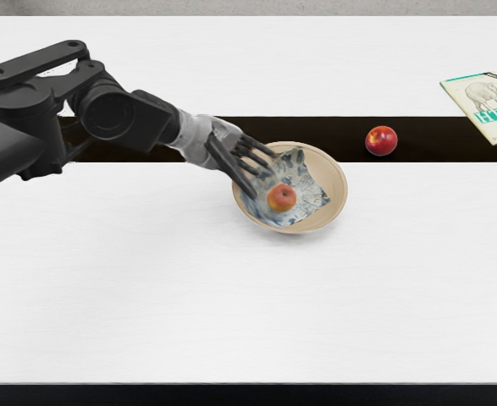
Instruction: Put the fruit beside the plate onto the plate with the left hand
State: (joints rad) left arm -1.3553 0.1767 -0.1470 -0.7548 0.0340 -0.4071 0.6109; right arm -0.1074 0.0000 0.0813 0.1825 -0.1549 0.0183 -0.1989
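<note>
Left hand (235,159), fingers splayed and empty, hovers mid-frame beside the fruit (282,198), which I judge delivered onto the plate (339,188).

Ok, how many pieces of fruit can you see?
2. One orange-red fruit lies on the plate; a red apple sits on the dark strip right of it. None seems hidden.

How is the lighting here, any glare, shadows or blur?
Head view: flat, even light; the white table looks almost washed out; no clear cast shadow under the plate or the red apple; everything in sharp focus.
</note>
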